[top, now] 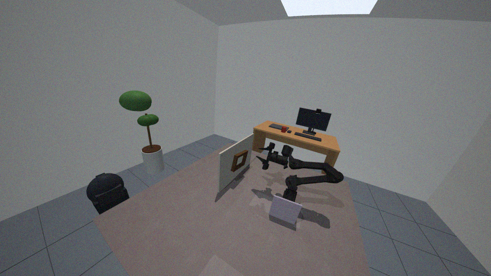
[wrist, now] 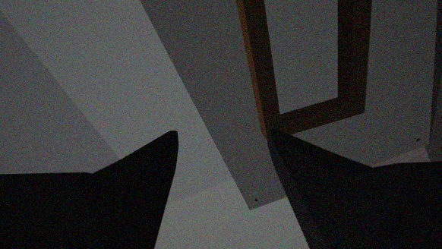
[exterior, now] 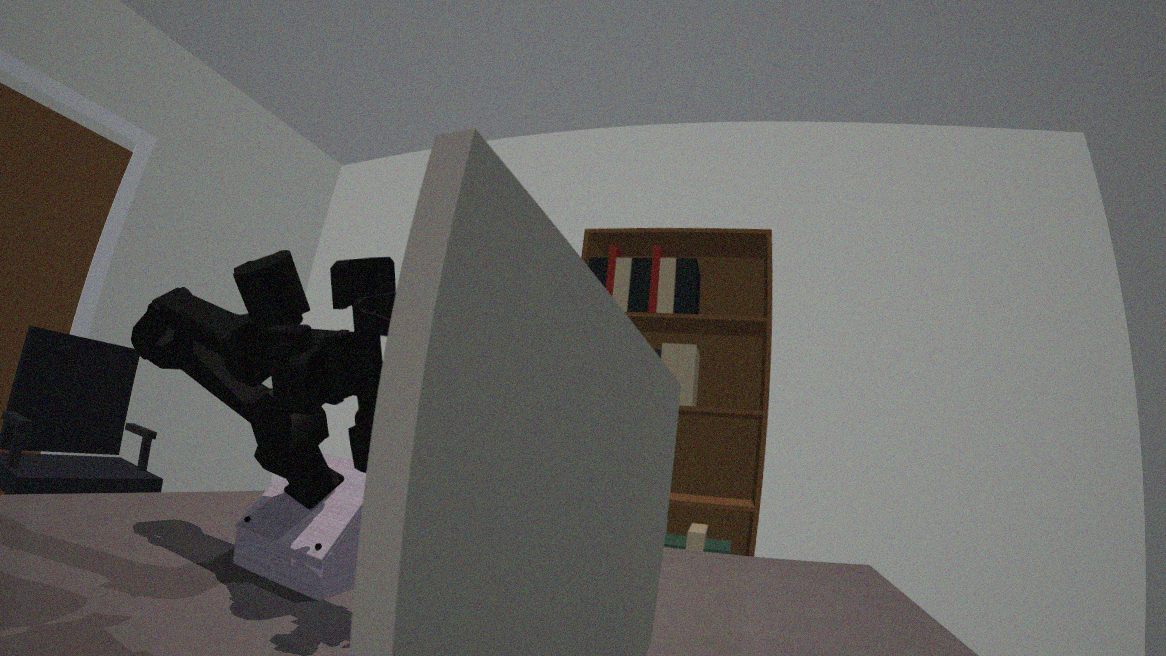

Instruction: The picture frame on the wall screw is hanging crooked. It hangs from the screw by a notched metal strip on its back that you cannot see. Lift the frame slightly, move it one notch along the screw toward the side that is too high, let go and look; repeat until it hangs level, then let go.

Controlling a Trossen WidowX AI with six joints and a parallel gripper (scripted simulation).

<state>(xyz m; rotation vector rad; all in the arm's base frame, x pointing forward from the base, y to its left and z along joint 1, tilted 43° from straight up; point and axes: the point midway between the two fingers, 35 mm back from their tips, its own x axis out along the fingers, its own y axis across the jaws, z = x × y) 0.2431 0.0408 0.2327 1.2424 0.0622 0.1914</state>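
Hovering here just off the pale panel (top: 225, 171) (exterior: 538, 440) (wrist: 205, 80), with claw (top: 257, 152) (exterior: 369, 359) (wrist: 223, 137) spread and pinching nothing, apart from the brown picture frame (top: 234, 163) (wrist: 351, 57) hanging against that panel's front face.

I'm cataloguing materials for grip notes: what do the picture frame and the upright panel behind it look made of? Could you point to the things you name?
Picture frame (top: 235, 165) (wrist: 352, 57): probably wood, matte, going by its plain brown colour.

Upright panel (top: 225, 171) (exterior: 538, 456) (wrist: 213, 95): perhaps painted board; flat, pale grey, no shine.
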